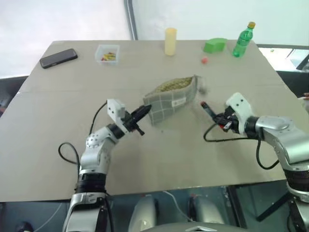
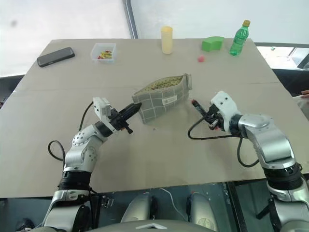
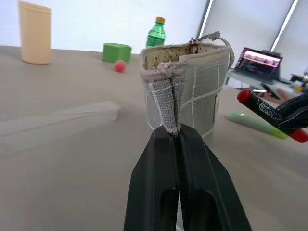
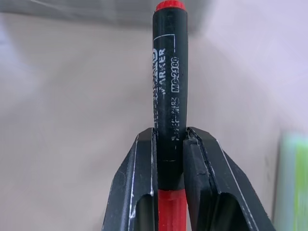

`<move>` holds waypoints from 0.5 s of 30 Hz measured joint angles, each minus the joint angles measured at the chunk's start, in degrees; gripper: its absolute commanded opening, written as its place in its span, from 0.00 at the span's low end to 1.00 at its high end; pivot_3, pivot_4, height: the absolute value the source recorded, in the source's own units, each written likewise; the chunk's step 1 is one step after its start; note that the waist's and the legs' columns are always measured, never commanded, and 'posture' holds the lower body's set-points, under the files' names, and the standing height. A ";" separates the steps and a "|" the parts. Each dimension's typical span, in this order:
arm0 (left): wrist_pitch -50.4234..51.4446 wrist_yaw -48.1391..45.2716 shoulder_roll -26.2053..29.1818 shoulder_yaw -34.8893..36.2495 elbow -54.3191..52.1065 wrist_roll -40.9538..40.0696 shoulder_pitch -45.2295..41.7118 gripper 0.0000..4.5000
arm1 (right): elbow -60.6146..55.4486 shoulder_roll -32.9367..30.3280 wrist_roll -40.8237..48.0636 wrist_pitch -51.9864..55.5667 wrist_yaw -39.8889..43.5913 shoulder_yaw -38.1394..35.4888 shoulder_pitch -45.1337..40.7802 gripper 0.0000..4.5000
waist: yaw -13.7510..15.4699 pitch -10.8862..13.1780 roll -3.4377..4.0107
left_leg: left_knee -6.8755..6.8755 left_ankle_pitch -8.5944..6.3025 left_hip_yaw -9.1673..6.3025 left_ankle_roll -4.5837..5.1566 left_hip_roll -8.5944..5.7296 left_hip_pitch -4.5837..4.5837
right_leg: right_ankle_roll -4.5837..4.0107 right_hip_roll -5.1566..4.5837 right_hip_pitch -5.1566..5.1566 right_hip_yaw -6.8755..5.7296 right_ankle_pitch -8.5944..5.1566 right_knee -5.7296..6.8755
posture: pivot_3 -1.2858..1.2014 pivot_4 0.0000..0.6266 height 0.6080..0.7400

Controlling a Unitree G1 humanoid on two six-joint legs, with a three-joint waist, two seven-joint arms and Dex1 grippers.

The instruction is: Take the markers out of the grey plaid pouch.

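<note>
**One marker out and in the gripper, pouch held up at its corner**

Progress: my right gripper (image 4: 169,144) is clamped on a black marker with red ends (image 4: 170,86), clear of the grey plaid pouch (image 1: 171,100) and off to its right, above the surface (image 1: 63,121). A lime green marker (image 3: 252,124) lies on the surface beyond the pouch in the left wrist view, so I judge that two are already out. The black one has not been set down yet.

My left gripper (image 3: 179,139) is pinched tight on the pouch's near corner seam, holding it lifted with the mouth open and facing up.

Pouch contents: the tan-olive lining shows along the open mouth. From the head views I cannot tell whether any marker remains inside; the interior is too shallowly seen. The ring pull hangs at the far end of the mouth.

Other containers, far edge of the surface:
- clear small box (image 1: 107,52), with red and yellow bits inside, not identifiable.
- pale yellow cup (image 1: 170,41), upright, contents hidden.
- green bottle with yellow cap (image 1: 243,39), upright, capped.

Left to do, by my reading: put the black marker down, then check the pouch for more.
</note>
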 measured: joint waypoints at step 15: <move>-14.09 0.14 10.10 2.32 2.28 7.39 6.64 0.00 | -3.63 -3.68 0.96 -2.52 -0.46 0.98 2.42 0.86 | -0.54 0.03 0.07 | -0.07 0.00 0.05 0.00 0.08 0.01 | 0.01 0.03 -0.10 0.04 0.00 0.03 | 0.52 0.24 1.00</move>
